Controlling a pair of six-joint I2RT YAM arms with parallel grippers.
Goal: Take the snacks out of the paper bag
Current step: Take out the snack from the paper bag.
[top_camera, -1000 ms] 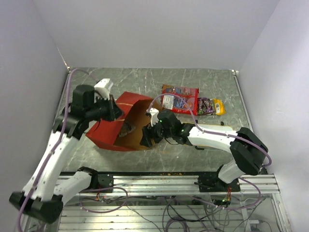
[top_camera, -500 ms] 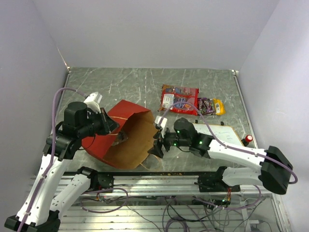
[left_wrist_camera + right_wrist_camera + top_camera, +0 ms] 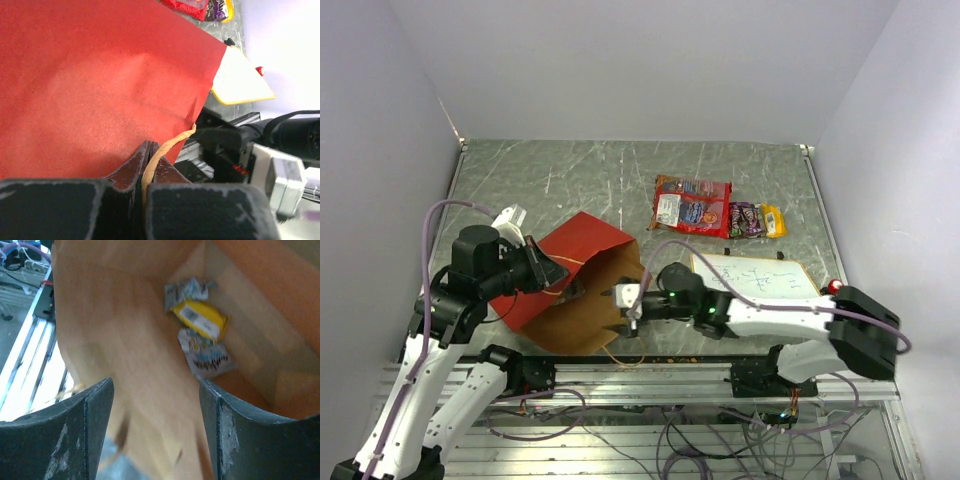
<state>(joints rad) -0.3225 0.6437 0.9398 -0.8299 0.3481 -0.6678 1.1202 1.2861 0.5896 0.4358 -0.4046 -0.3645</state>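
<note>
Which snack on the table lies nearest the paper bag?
The large red snack; the purple packet and yellow packet lie farther right of the paper bag.

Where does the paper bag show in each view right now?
Top external: paper bag lies left of centre, mouth toward the right arm.
Left wrist: its red outside fills most of the frame.
Right wrist: its brown inside fills the frame.
Shared landmark: white board, right of the bag from above, upper right in the left wrist view; absent from the right wrist view.
</note>
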